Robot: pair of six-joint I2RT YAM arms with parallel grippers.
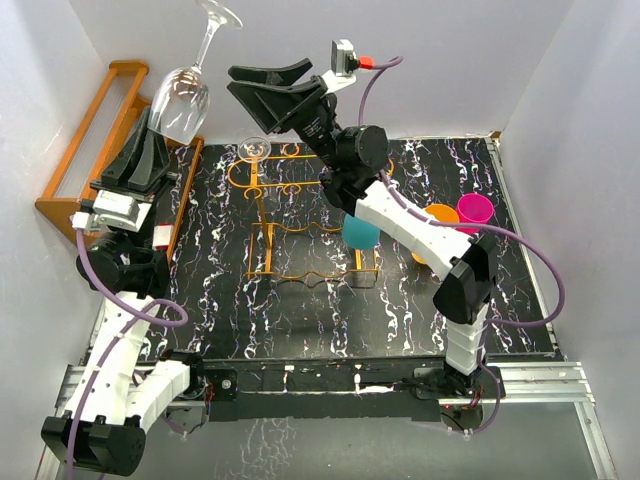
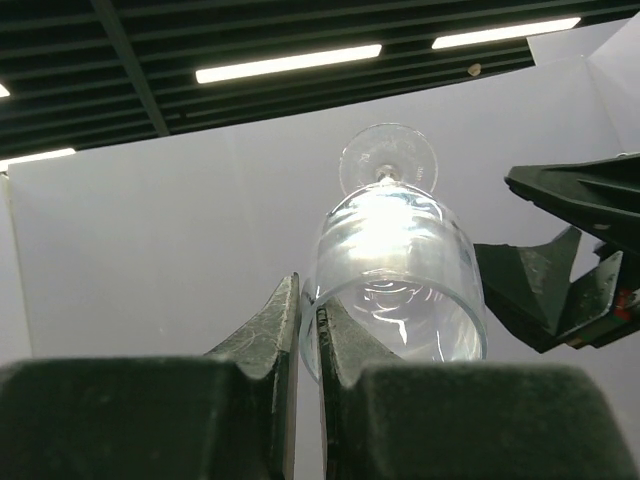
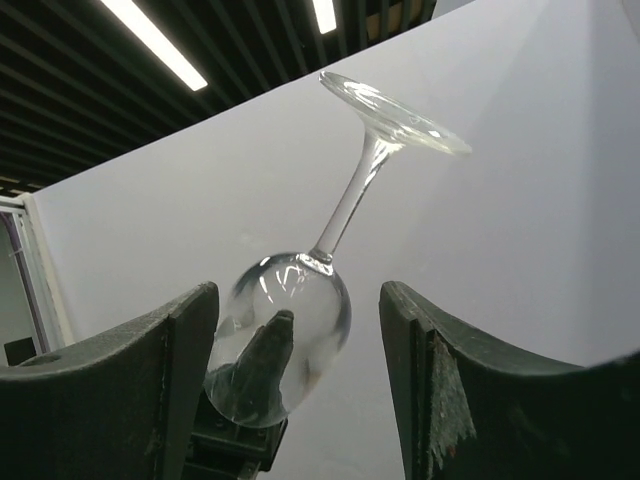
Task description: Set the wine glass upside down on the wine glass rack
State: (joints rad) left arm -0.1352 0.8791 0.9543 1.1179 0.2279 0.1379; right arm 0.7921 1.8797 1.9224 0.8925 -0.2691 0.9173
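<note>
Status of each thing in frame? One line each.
Held wine glass: upside down, foot up, in the air.
Left gripper: shut on its rim.
Right gripper: open, beside the glass, not touching.
Wire rack: standing upright.
Second glass: upside down on the rack.
Orange cup: upright.
Pink cup: upright.
Teal cup: partly hidden.

The top view's upper edge cuts the foot of the wine glass [image 1: 183, 100].

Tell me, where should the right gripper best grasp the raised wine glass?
Probably the stem of the wine glass, coming from the right arm's side, where the right gripper stands open: the left gripper pinches the bowl rim, leaving the thin, tilted stem bare.
</note>
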